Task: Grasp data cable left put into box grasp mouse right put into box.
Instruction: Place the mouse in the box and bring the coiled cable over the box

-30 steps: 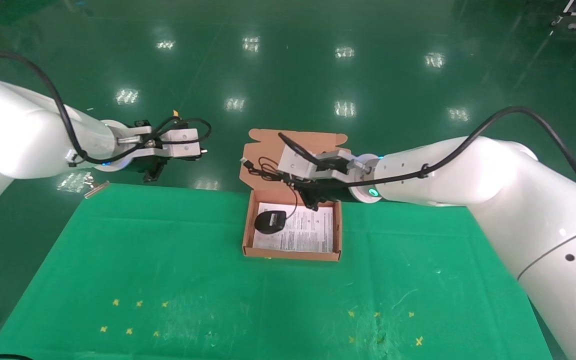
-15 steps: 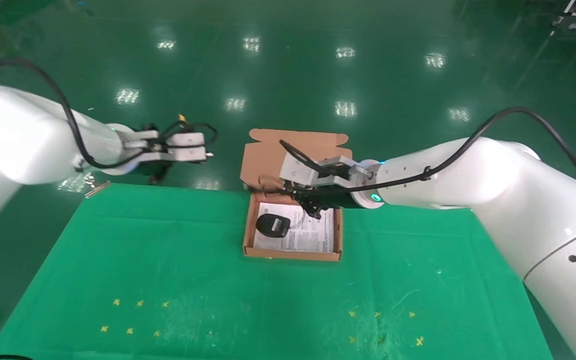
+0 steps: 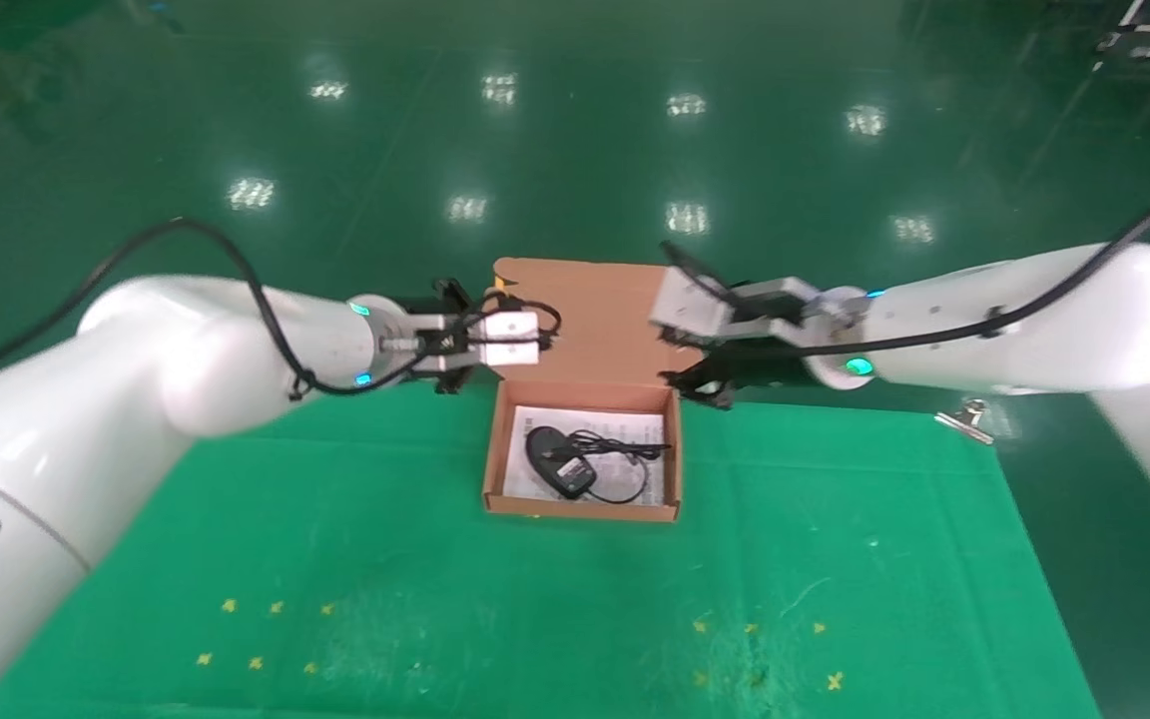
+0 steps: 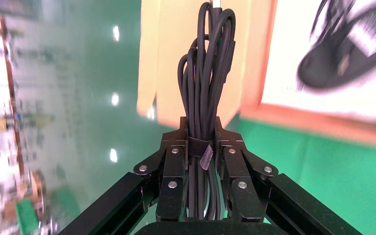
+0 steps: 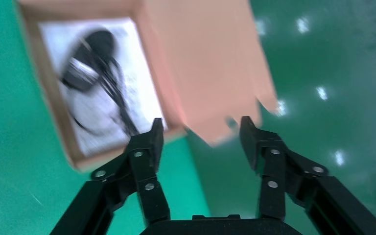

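Since a second ago the right pincer (image 5: 200,134) pulled back off the box's (image 3: 582,509) right side, jaws wide and empty. Mouse (image 3: 552,456) sits in the box with its cord piled beside it. Left pincer (image 4: 200,147) moved across and down to the far left corner, clamped around the cable (image 4: 206,73).

The left arm reaches in from the left side, its wrist level and its gripper (image 4: 199,147) pointing toward the middle, just beside the far left corner of the box (image 3: 495,454); its fingers (image 4: 172,166) are clamped on the data cable (image 4: 206,83). The right arm stretches in from the right, its gripper (image 5: 200,134) hanging beside the far right corner of the box with fingers spread and nothing between them.
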{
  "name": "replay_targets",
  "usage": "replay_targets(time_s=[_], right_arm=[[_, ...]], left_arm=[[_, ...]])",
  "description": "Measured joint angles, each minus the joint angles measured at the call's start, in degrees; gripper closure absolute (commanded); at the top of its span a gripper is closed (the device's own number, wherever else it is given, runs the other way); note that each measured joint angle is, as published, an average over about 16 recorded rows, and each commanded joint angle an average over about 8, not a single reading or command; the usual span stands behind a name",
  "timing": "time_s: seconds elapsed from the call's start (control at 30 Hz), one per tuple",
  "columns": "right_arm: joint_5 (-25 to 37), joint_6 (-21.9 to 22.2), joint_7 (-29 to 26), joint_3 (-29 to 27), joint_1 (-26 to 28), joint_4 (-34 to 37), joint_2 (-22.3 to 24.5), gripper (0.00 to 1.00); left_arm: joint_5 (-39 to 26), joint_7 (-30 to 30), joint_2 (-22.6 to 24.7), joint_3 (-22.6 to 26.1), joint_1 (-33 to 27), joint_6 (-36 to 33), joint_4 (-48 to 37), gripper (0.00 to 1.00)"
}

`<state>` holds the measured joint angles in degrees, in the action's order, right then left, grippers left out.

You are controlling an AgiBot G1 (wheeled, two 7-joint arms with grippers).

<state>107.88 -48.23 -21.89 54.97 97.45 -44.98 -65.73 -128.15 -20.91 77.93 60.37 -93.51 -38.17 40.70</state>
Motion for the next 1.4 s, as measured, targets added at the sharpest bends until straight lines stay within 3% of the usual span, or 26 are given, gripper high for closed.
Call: replay_targets(time_s=[0.47,0.73,1.4], right_arm=[[3.8,-3.1,-6.4,-0.5,1.6,-10.2,11.0,0.00],[5.1,-4.0,-9.0,-0.5,1.2,-14.4,13.6,0.00],[5.3,-3.6,-9.1,-0.8,1.7,-14.8,13.7,0.00]], left_arm=[[18.5,10.3,0.8,10.2,3.2,7.9,2.2,0.99],[23.3,12.0,0.9,14.1,3.3,9.2,2.8,0.00],[24.4,11.1,-1.5,13.4,1.9,9.8,5.1,0.00]])
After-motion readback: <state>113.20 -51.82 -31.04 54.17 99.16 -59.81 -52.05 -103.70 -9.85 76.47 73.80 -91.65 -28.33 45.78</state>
